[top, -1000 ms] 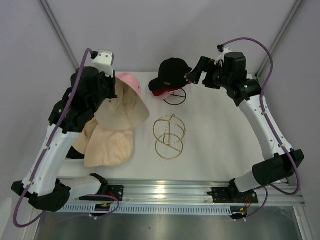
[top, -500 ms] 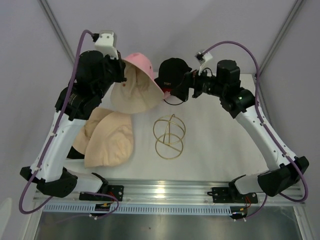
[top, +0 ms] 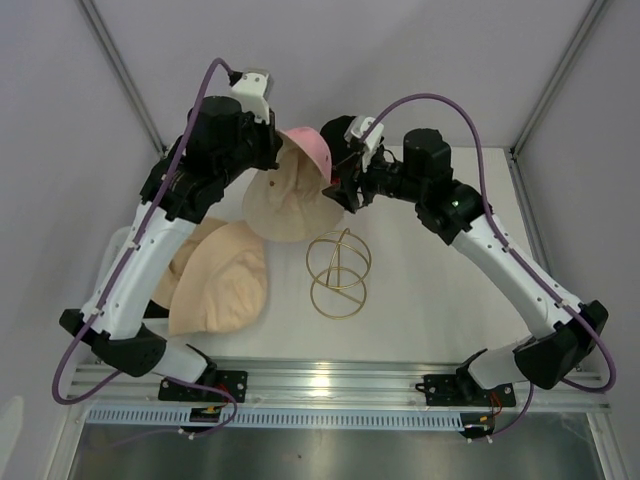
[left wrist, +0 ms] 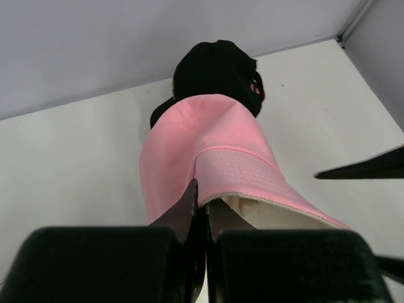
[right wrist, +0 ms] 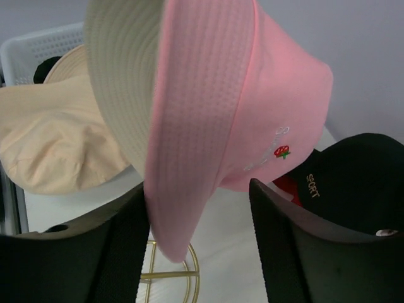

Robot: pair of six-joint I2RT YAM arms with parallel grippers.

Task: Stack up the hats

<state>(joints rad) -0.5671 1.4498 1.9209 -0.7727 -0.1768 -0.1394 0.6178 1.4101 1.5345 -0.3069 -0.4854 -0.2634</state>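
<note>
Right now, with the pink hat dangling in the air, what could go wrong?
The left gripper pinches only the brim edge of the pink hat, so it could slip free. The right gripper straddles the brim, jaws open; a tug could drop it. The black cap close behind could get knocked.

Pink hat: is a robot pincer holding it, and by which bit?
Yes. The left pincer is shut on the pink hat, pinching the edge of its brim. The right pincer stands open around the brim, not squeezing it.
</note>
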